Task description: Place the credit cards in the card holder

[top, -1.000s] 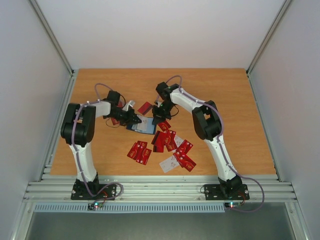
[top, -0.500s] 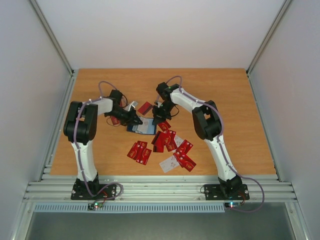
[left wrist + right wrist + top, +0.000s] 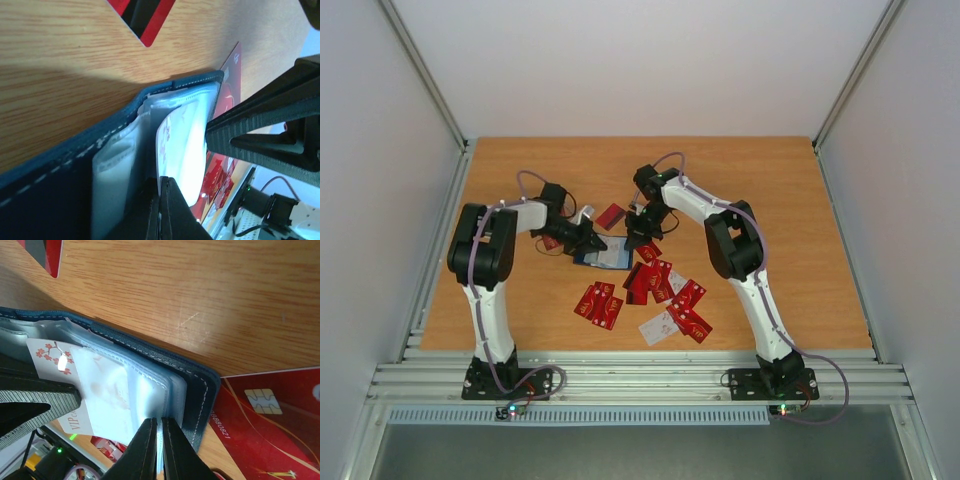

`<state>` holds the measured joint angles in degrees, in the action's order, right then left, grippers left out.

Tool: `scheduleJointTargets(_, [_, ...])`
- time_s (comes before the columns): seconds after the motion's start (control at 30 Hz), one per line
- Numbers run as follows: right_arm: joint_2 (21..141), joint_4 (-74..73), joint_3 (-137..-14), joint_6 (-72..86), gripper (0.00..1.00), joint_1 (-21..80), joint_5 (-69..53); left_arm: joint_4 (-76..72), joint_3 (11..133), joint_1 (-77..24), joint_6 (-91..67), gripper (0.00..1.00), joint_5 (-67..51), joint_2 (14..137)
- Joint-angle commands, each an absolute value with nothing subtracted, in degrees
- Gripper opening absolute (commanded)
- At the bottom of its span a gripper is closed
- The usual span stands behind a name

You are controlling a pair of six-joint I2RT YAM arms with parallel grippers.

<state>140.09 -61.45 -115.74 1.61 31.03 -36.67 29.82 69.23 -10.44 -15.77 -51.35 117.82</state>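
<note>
The wooden counter (image 3: 770, 200) carries everything. The left arm (image 3: 480, 260) reaches in from 8 o'clock and the right arm (image 3: 735, 245) from 4 o'clock, and their tips meet near the middle of the counter.

The card holder (image 3: 603, 255) lies open there, dark blue cover down and clear sleeves (image 3: 117, 165) up. Seen from above, the left pincer (image 3: 592, 240) sits on its 10 o'clock corner and the right pincer (image 3: 638, 232) on its 1 o'clock corner.

In the left wrist view the left pincer (image 3: 161, 182) is clenched tight, with a thin pale edge of a sleeve caught between its tips. The blue cover (image 3: 75, 155) runs off toward 9 o'clock. In the right wrist view the right pincer (image 3: 159, 422) is likewise clenched on the edge of a clear sleeve, just inside the stitched blue rim (image 3: 200, 385) at its 2 o'clock.

A white card (image 3: 100, 400) printed with small red blossoms sits inside a sleeve, at 9 o'clock from the right pincer's tips.

The loose credit cards (image 3: 655, 285), mostly red, are scattered on the counter from 6 to 4 o'clock of the card holder. One red card (image 3: 610, 215) lies apart at its 12 o'clock, between the two pincers. Another (image 3: 270, 415) with a gold chip touches the card holder's rim.
</note>
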Motion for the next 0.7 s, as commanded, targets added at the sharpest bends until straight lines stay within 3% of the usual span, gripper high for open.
scheduleJointTargets(0.0, [142.0,-60.3,-114.0,2.0,0.07,31.2,-36.2,25.9,67.7,-13.3,-22.7,0.03,-45.8,119.3])
scheduleJointTargets(0.2, [140.7,-60.2,-113.8,2.1,0.08,31.2,-36.2,28.3,69.1,-14.7,-21.8,0.11,-45.3,119.0])
scheduleJointTargets(0.43, [138.4,-61.3,-113.8,1.8,0.10,31.2,-35.9,35.1,69.3,-14.8,-19.4,0.31,-39.5,116.1])
scheduleJointTargets(0.67, [135.5,-63.2,-114.0,1.0,0.15,31.2,-34.0,40.5,71.3,-14.9,-17.8,0.40,-35.0,114.0])
